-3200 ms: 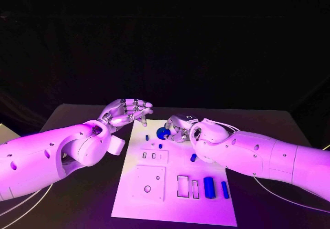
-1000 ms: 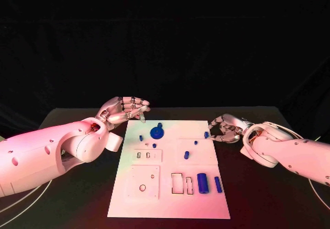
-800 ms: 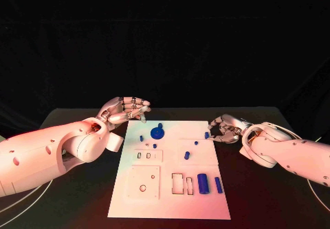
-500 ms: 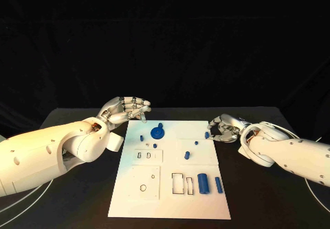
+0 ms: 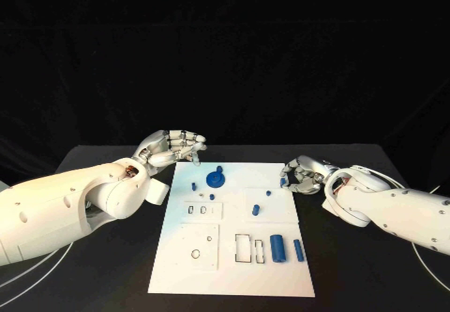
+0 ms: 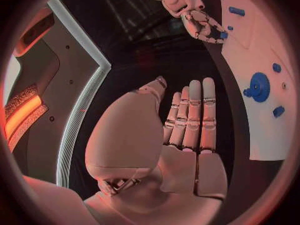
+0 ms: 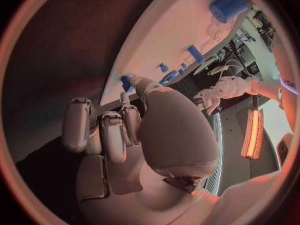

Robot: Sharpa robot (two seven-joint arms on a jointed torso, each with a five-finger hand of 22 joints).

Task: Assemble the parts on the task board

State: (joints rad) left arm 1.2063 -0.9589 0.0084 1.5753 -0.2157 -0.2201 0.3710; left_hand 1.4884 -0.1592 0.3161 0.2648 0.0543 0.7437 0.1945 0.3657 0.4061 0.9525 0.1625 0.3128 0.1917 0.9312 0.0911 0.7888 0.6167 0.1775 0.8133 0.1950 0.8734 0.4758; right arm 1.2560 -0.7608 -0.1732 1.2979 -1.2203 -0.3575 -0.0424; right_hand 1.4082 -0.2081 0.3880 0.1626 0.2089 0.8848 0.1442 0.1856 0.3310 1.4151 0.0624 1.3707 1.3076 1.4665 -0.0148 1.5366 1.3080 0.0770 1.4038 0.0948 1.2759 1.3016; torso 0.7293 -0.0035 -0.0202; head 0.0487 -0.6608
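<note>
My right hand [image 5: 302,175] sits at the board's [image 5: 235,273] three o'clock edge, fingers curled by a small blue peg [image 5: 281,184] — pinched or not, I can't tell; my left hand [image 5: 173,149], fingers together and empty, waits at eleven, presumably clear of the gear [image 5: 214,178].

Matte black rectangular table [image 5: 112,273] spreading beneath the workspace, dark surface running to its far edge, thin white cables [image 5: 38,273] trailing across its near left corner, another white cable [image 5: 430,257] looping along its right side, black backdrop [image 5: 225,65] behind
</note>
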